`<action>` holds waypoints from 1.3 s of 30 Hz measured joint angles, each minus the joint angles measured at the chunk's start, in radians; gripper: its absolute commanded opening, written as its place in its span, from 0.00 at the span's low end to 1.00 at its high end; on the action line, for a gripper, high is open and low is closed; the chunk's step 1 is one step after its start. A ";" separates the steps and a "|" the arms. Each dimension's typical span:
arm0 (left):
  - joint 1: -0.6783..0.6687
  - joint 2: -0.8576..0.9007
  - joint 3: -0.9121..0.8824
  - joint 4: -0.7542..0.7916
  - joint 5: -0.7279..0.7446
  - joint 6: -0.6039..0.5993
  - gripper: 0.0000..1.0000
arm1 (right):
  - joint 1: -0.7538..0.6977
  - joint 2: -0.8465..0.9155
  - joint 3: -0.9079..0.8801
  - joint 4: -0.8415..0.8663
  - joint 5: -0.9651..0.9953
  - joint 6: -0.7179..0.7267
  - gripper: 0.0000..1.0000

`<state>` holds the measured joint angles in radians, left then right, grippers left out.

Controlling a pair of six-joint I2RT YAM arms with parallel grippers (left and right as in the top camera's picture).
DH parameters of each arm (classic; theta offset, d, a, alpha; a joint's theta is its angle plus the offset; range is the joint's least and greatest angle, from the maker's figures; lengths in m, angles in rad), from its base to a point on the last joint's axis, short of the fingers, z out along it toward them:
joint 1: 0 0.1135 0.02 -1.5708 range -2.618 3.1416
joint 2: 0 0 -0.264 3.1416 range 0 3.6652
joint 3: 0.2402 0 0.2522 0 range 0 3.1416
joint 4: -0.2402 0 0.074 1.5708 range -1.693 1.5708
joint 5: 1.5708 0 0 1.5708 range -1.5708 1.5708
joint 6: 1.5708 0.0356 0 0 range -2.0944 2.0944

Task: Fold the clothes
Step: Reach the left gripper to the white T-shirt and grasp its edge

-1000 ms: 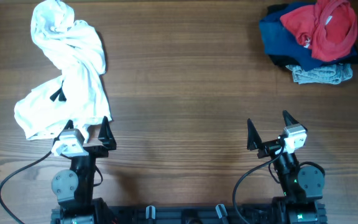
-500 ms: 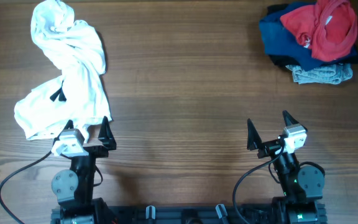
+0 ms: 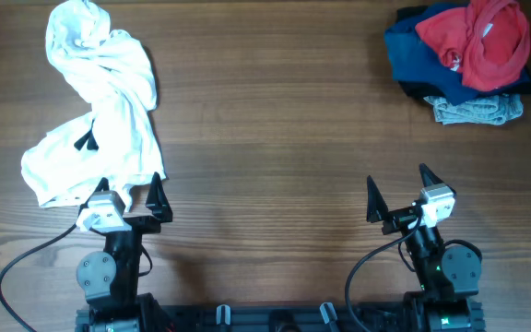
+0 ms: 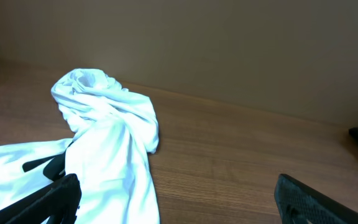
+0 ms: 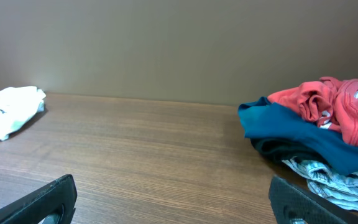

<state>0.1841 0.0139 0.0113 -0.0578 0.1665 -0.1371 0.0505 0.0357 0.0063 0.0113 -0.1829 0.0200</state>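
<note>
Wooden surface [image 3: 265,138] bears a crumpled white T-shirt [image 3: 100,111]. Spread wide and empty, the left fingers [image 3: 158,196] sit at its near edge. The right fingers [image 3: 373,200], also spread, are well apart from it.

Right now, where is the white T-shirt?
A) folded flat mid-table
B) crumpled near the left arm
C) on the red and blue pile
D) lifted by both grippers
B: the white T-shirt lies bunched just ahead of the open left gripper.
</note>
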 measured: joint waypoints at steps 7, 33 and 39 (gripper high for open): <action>0.000 0.000 0.000 0.000 0.000 0.000 1.00 | 0.000 0.000 0.000 0.000 0.000 0.000 1.00; 0.000 0.274 0.293 -0.150 -0.012 0.000 1.00 | 0.000 0.418 0.348 -0.026 -0.068 0.001 1.00; 0.000 0.577 0.583 -0.378 -0.013 0.000 1.00 | -0.001 0.918 0.773 -0.313 -0.182 0.002 1.00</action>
<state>0.1841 0.5907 0.5941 -0.4358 0.1539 -0.1368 0.0498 0.9539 0.7795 -0.3016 -0.3649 0.0219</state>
